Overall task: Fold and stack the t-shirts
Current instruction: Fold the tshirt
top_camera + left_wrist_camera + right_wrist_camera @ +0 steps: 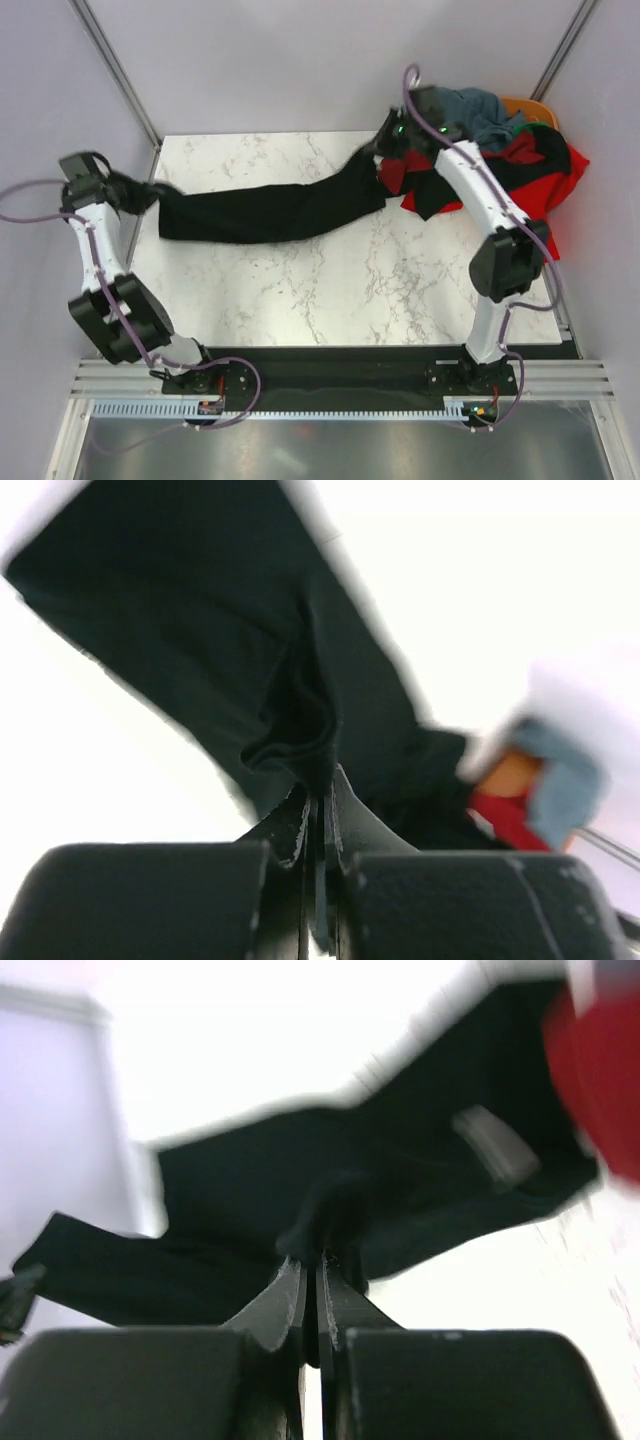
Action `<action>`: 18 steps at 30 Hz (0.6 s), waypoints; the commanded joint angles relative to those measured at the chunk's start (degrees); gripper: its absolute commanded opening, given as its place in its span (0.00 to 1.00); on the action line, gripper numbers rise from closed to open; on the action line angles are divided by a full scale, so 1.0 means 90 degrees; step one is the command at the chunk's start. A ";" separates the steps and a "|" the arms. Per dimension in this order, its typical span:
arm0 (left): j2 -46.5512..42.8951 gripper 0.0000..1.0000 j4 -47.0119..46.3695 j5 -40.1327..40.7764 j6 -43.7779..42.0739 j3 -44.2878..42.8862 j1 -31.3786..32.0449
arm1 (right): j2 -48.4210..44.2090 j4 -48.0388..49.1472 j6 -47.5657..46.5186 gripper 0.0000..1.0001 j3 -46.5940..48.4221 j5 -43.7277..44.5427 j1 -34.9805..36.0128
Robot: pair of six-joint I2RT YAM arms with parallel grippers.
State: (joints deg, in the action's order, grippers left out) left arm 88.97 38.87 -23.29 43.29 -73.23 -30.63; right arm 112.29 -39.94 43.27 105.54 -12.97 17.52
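A plain black t-shirt [270,210] hangs stretched across the marble table between both arms. My left gripper [140,192] is shut on its left end, just off the table's left edge; in the left wrist view the black cloth [290,710] bunches at the closed fingertips [318,785]. My right gripper [392,140] is shut on the shirt's right end at the back right; the right wrist view shows the black cloth [330,1210] pinched between closed fingertips [312,1265]. A pile of red [545,175], grey-blue [482,108], black and orange [528,105] tees lies at the back right corner.
The marble table [330,290] has a metal rail along the front edge. Slanted frame poles [115,65] stand at the back left and back right. The pile overhangs the table's right edge.
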 commanded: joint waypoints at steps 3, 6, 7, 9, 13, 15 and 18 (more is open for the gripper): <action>-0.1916 0.02 0.0678 0.0690 -0.0120 -0.1804 -0.0239 | -0.2015 -0.0056 0.0046 0.00 0.0216 0.0640 -0.0237; -0.2597 0.02 0.0457 0.0801 -0.0103 -0.0529 -0.0404 | -0.3099 0.0695 0.0075 0.00 -0.1940 0.0553 -0.0247; -0.2736 0.02 0.0321 0.0723 -0.0112 -0.0139 -0.0463 | -0.3450 0.0843 0.0085 0.00 -0.2415 0.0485 -0.0238; -0.2989 0.02 0.0115 0.0615 -0.0249 0.0917 -0.0619 | -0.3687 0.1087 0.0056 0.00 -0.3613 0.0250 -0.0228; -0.3098 0.02 -0.0012 0.0761 -0.0552 0.2207 -0.1020 | -0.4359 0.1508 -0.0003 0.00 -0.5317 0.0211 -0.0218; -0.3059 0.02 -0.0061 0.0839 -0.0591 0.2735 -0.1254 | -0.4517 0.1722 -0.0081 0.00 -0.6019 0.0143 -0.0199; -0.2855 0.02 -0.0091 0.0733 -0.0649 0.3175 -0.1771 | -0.4751 0.1772 -0.0139 0.00 -0.6616 0.0113 -0.0189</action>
State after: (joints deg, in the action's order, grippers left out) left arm 64.97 38.61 -16.86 40.56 -45.17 -43.07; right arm 74.52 -27.97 43.22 47.59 -10.68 15.53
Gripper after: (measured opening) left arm 0.036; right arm 0.069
